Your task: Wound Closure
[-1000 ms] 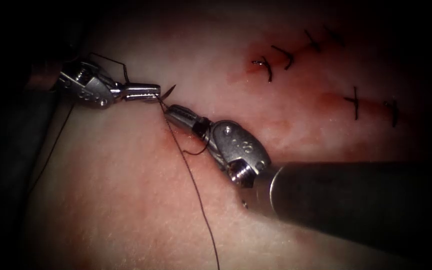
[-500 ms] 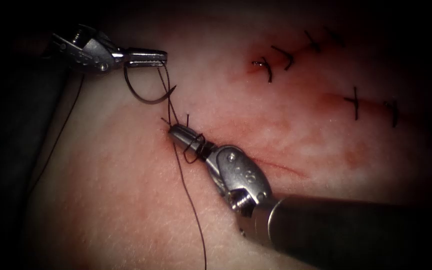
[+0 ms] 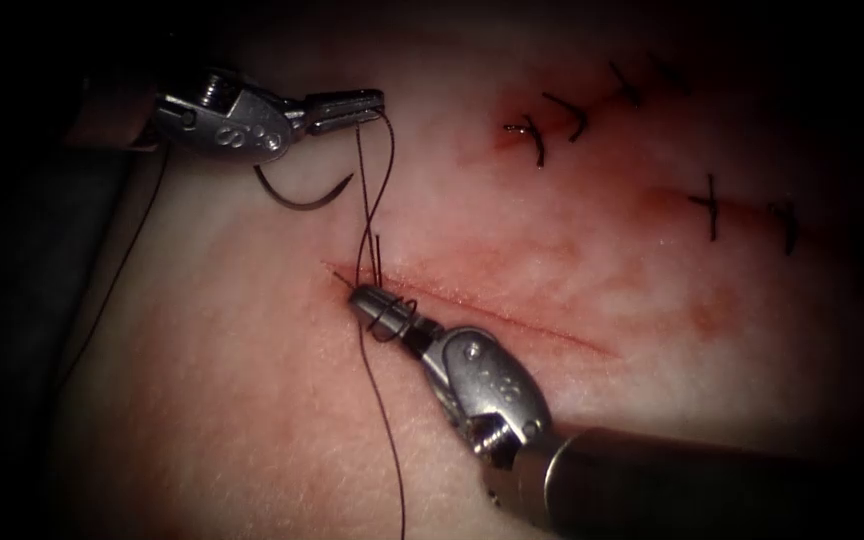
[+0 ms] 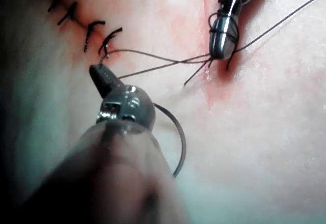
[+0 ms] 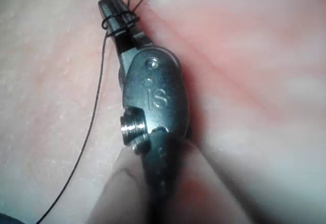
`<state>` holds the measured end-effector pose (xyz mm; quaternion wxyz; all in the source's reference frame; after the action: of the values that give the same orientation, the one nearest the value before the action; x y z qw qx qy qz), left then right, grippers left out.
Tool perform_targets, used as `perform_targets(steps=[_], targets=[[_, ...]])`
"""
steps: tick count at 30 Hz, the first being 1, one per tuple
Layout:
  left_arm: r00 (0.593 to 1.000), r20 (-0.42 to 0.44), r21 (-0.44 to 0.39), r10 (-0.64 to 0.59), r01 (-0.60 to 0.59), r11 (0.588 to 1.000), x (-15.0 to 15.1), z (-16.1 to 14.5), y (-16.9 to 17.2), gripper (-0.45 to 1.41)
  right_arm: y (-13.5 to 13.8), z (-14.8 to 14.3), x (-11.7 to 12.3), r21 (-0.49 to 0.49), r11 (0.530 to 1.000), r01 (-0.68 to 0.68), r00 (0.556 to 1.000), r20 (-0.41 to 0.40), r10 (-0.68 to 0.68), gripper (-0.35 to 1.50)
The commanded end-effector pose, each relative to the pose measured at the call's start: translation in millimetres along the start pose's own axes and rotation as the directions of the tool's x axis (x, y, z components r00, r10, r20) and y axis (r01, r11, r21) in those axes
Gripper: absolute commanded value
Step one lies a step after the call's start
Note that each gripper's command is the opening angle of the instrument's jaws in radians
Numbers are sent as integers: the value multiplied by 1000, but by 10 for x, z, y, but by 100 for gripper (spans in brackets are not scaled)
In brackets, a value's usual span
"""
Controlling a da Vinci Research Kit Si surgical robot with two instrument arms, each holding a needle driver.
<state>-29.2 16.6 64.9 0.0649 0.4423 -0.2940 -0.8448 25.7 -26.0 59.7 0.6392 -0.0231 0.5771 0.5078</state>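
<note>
Dark thin thread [image 3: 372, 190] ran taut between my left pincer [image 3: 352, 105] above, clenched on it, and my right pincer [image 3: 372, 303], clenched at the pink tissue's cut [image 3: 512, 322] with thread looped round it, the curved steel needle [image 3: 302, 198] hanging free of the tissue.

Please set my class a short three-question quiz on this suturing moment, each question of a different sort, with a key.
1. True or false: the needle is in the tissue.
2. What do the left tool's fingers grip? A) the needle B) the thread C) the tissue
3. Fill in: thread is looped around the ___ tool's fingers, at the left end of the cut.
Key: 1 false; it hangs free under the left tool, up and left of the cut's left end. 2 B. 3 the right tool; its fingers are shut, seemingly on a short thread end.
</note>
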Motion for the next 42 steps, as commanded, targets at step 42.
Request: perform_targets(steps=[42], targets=[[965, 233, 236, -124, 68, 969, -170, 61, -6, -45, -42, -50, -35, -76, 997, -2, 999, 44, 6, -35]])
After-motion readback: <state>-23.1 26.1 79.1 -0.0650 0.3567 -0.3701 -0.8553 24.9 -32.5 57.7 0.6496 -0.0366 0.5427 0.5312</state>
